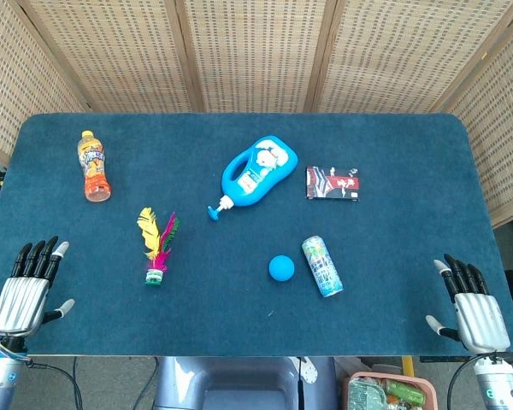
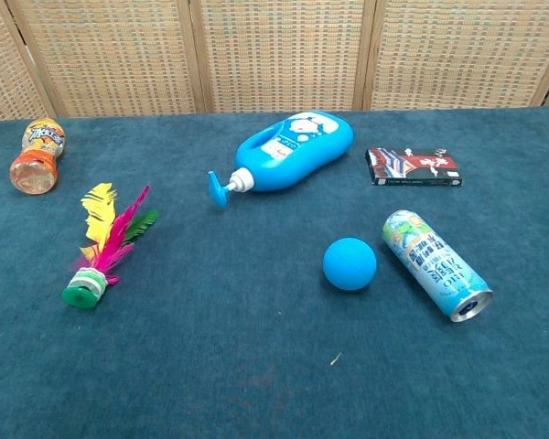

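Note:
My left hand (image 1: 26, 289) hovers over the table's front left corner, fingers apart and holding nothing; the feathered shuttlecock (image 1: 156, 246) (image 2: 105, 249) is the nearest thing to it. At the front right corner hovers my right hand (image 1: 473, 307), also spread and empty, with the lying drink can (image 1: 322, 266) (image 2: 435, 264) nearest. A blue ball (image 1: 281, 267) (image 2: 349, 263) sits just left of the can. Neither hand shows in the chest view.
A blue pump bottle (image 1: 256, 174) (image 2: 288, 155) lies on its side mid-table. An orange juice bottle (image 1: 93, 165) (image 2: 37, 157) lies at the far left, a small dark box (image 1: 333, 183) (image 2: 414, 166) at the right. Wicker screens (image 1: 256, 51) stand behind the blue tabletop (image 1: 393, 128).

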Tool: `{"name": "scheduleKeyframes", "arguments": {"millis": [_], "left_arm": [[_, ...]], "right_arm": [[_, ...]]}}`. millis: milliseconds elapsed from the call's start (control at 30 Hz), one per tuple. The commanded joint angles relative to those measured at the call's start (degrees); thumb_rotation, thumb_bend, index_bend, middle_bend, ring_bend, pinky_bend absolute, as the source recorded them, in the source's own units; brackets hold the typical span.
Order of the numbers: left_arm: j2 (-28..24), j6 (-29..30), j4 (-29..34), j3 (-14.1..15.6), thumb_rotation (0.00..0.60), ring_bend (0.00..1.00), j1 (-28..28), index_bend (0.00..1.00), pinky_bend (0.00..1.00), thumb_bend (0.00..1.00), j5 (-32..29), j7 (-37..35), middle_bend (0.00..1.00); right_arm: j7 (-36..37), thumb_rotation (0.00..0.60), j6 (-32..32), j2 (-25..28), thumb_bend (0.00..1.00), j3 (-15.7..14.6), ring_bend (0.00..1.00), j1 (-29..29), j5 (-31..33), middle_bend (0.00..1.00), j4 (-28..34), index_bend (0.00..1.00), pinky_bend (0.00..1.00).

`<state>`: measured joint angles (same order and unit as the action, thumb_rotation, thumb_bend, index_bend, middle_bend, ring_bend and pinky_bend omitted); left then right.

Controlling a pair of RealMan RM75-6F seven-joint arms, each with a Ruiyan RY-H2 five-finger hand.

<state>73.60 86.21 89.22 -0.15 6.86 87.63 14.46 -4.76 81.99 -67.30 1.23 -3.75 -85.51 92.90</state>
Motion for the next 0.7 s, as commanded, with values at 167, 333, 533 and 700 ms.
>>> {"name": "scheduleKeyframes", "arguments": {"millis": [167,333,533,700], "left_arm": [[0.14,0.23,-0.15,-0.19,0.6,0.0,-0.1,0.0,0.0,0.15,0.12,-0.01,0.0],[0.21,0.32,-0.25,-0.18,0.6,0.0,-0.23,0.0,0.0,0.15,0.27,-0.27,0.0],[0.21,0.17,-0.45,-0.5,0.6,0.0,-0.05,0.0,0.0,0.15,0.33,-0.9,0.0],[0.31,-0.71,-0.78,-0.64,0.6,0.0,0.14,0.0,0.0,0.15,-0.29,-1.08,0.0]], "right_arm": [[0.06,0.6,0.28,0.05,0.17,-0.08,0.0,0.12,-0.26,0.0,-0.06,0.05,0.0],[0.28,0.6,0.65,0.25,0.17,-0.2,0.0,0.27,-0.68,0.0,0.25,0.05,0.0],[0.04,0.6,0.59,0.27,0.17,-0.07,0.0,0.27,-0.39,0.0,0.32,0.05,0.0],[-0.1,0.6,0.31,0.16,0.17,-0.01,0.0,0.18,-0.15,0.0,0.21,0.05,0.0]]}}
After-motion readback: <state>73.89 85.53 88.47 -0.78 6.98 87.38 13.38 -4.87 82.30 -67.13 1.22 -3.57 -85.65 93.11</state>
